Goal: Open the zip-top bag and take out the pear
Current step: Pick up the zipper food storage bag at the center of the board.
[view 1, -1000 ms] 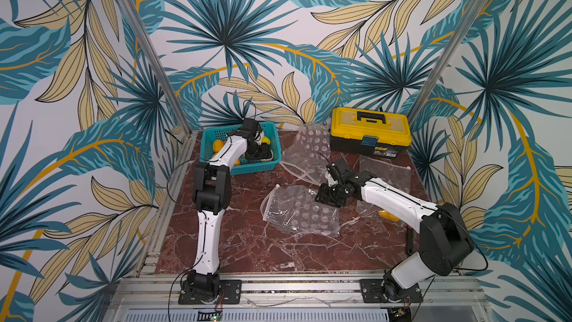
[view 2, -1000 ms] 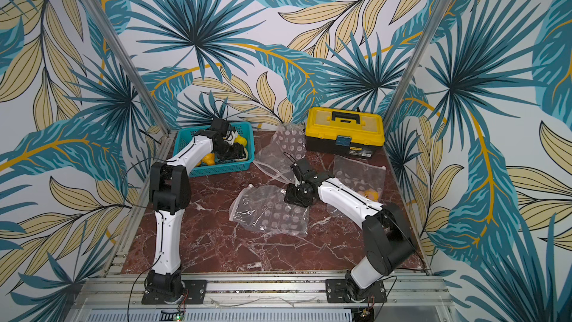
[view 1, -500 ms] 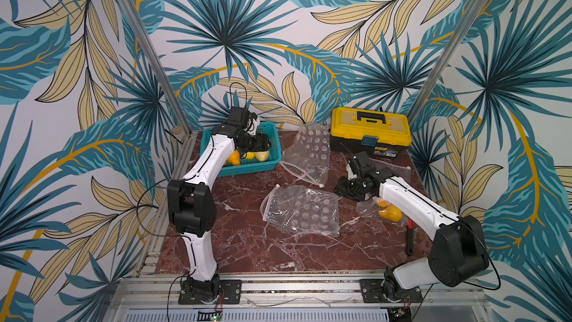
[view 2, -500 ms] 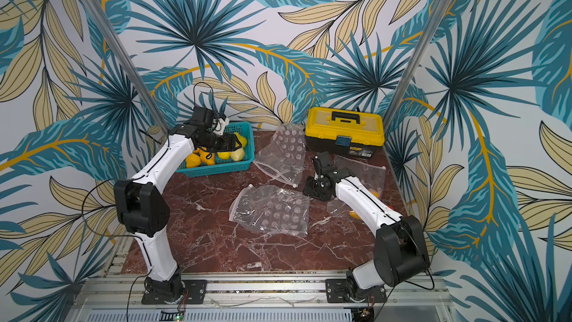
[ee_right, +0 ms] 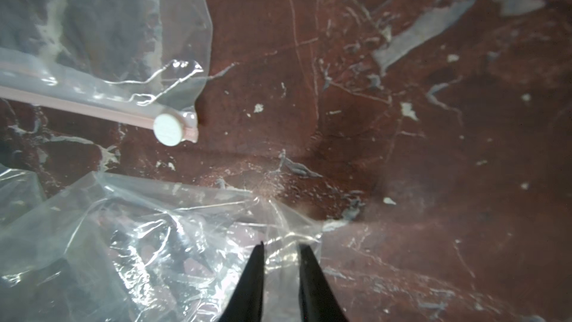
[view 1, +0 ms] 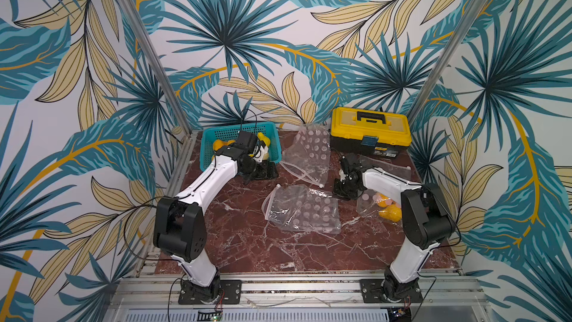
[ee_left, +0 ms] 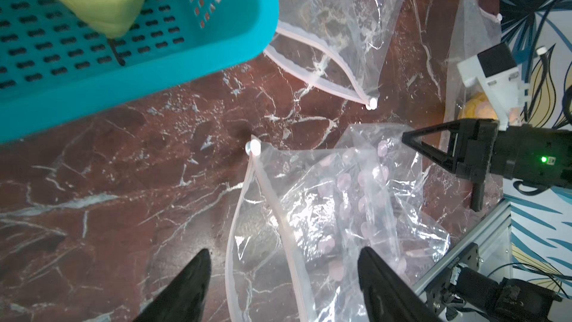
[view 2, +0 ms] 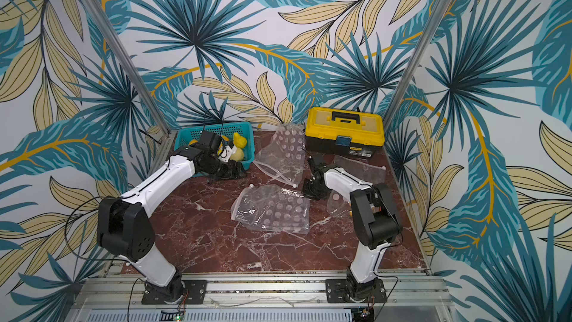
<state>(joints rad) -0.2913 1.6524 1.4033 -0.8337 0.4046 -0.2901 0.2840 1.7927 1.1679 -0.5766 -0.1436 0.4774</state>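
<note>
**A:** Right, start at the left. What's there?

**B:** A teal basket (view 1: 235, 131) at the back corner holds several yellow pears (view 2: 240, 140). The left gripper (ee_left: 283, 250) sits low just in front of it, jaws wide apart with nothing between them.

**A:** And the middle?

**B:** Two empty zip-top bags lie on the marble table (view 1: 247, 243). One crumpled bag (view 1: 309, 153) is beside the yellow toolbox (view 1: 370, 133), and a flat bag (view 1: 305, 212) is nearer the front.

**A:** The right gripper?

**B:** The right gripper (ee_right: 281, 244) is at the flat bag's far corner. Its jaws are drawn close with a thin gap, and film lies between the tips. I can't tell whether they pinch it.

**A:** And the task's pear?

**B:** The pear (view 1: 391, 212) is at the right, inside a dotted bag (view 1: 368, 202) half hidden under the right arm.
</note>
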